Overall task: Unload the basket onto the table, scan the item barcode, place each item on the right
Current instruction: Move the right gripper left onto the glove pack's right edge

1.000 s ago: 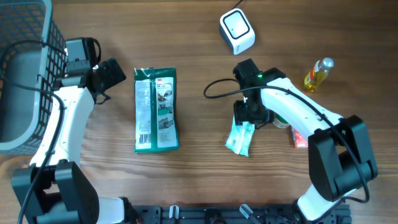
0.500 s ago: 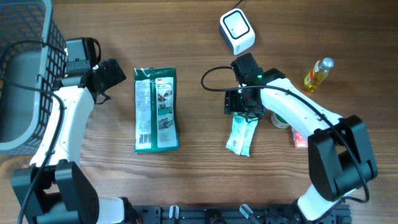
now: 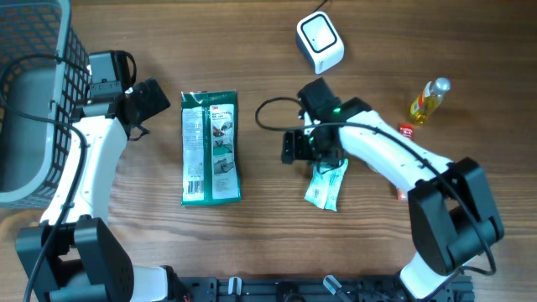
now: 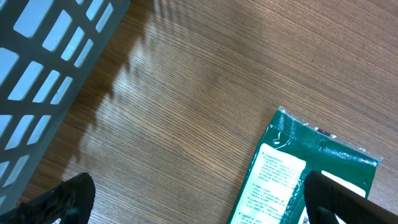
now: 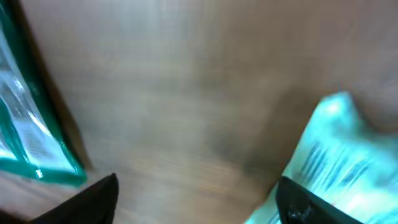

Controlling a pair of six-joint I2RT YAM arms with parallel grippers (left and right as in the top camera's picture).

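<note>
On the worktop right of centre lay a small teal packet, flat and slightly askew, its upper end tucked under the right arm. It was pale turquoise with crinkled, sealed ends. In the blurred right wrist view it showed rows of dark lines, too smeared to read. A white scanner sat well apart from it at the far edge.

The right arm reached across from the right, its wrist bent over the packet's top end. The right jaws pointed left and stood wide over bare wood, holding nothing, between the packet and a larger green pack. The left arm stretched forward beside a grey basket. The left jaws were wide and empty, aimed at the green pack's top corner.
</note>
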